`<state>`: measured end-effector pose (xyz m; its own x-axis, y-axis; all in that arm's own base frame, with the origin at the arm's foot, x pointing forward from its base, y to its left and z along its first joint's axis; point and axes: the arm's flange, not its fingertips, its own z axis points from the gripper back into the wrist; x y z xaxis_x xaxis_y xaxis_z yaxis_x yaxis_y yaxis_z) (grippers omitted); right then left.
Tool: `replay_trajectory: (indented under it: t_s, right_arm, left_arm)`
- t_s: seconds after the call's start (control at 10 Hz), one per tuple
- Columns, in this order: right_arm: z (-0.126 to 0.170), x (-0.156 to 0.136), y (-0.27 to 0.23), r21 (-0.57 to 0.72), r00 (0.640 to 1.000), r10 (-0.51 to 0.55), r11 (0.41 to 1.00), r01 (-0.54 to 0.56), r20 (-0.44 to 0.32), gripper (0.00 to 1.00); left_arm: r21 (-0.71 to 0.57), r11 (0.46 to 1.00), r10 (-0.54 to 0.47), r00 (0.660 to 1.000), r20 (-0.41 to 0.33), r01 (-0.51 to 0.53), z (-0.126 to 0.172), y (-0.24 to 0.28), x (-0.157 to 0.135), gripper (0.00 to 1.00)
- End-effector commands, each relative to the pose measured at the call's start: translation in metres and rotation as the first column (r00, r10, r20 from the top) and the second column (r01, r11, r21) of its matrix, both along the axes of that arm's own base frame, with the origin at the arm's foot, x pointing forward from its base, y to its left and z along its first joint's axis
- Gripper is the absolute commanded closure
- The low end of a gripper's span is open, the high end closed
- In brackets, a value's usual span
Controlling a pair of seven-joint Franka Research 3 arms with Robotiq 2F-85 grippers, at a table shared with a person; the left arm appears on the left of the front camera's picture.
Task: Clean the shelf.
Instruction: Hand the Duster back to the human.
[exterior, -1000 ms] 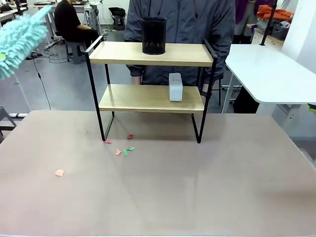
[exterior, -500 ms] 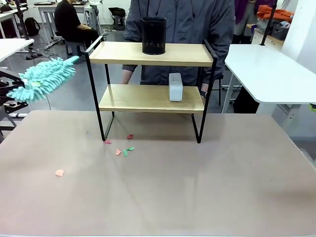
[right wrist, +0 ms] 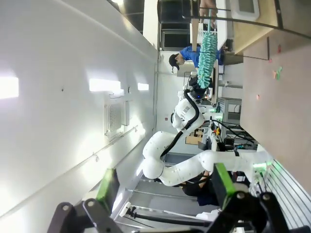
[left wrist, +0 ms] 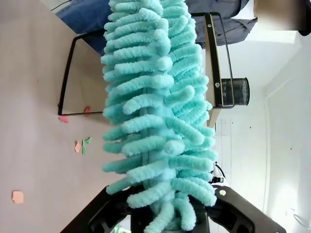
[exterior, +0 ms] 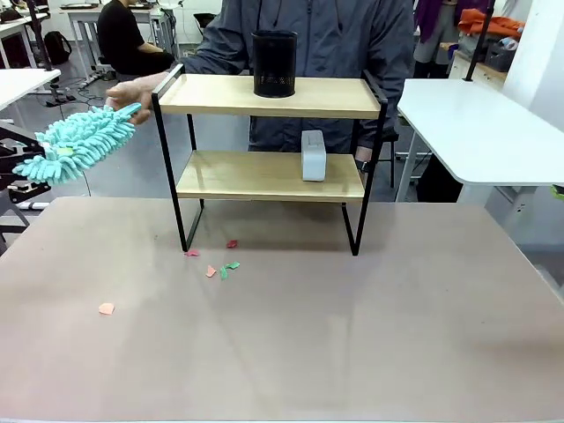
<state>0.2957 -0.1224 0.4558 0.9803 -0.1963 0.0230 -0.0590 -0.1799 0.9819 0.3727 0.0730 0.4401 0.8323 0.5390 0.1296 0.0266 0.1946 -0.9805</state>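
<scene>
The left gripper (left wrist: pixel 163 221) is clamped on a teal microfiber duster (exterior: pixel 77 144), its long axis aimed at the shelf (exterior: pixel 269 97) just beyond its tip. A person's hand (exterior: pixel 132 91) seems to touch that tip. The right gripper (right wrist: pixel 167 194) stands spread, empty.

front: faces shelf (exterior: pixel 270 132) | L wrist: close on duster (left wrist: pixel 158 111) | R wrist: far, rolled, both seen
</scene>
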Motion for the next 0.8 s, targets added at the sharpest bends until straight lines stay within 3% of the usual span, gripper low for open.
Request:
replay_trajectory:
  t_s: [0.0,0.6,0.7]
  right_arm:
    - [0.0016,0.0001,-0.0028,-0.013,1.0,0.009,1.0,-0.008,0.014,0.0]
    - [0.0016,0.0001,-0.0028,-0.013,1.0,0.009,1.0,-0.008,0.014,0.0]
    - [0.0016,0.0001,-0.0028,-0.013,1.0,0.009,1.0,-0.008,0.014,0.0]
  left_arm:
    - [0.006,1.0,0.0,1.0,0.01,0.0,0.0034,0.0004,-0.002,1.0]
    - [0.006,1.0,0.0,1.0,0.01,0.0,0.0034,0.0004,-0.002,1.0]
    - [0.001,1.0,-0.002,1.0,0.001,0.002,0.0005,-0.0004,0.0003,0.85]
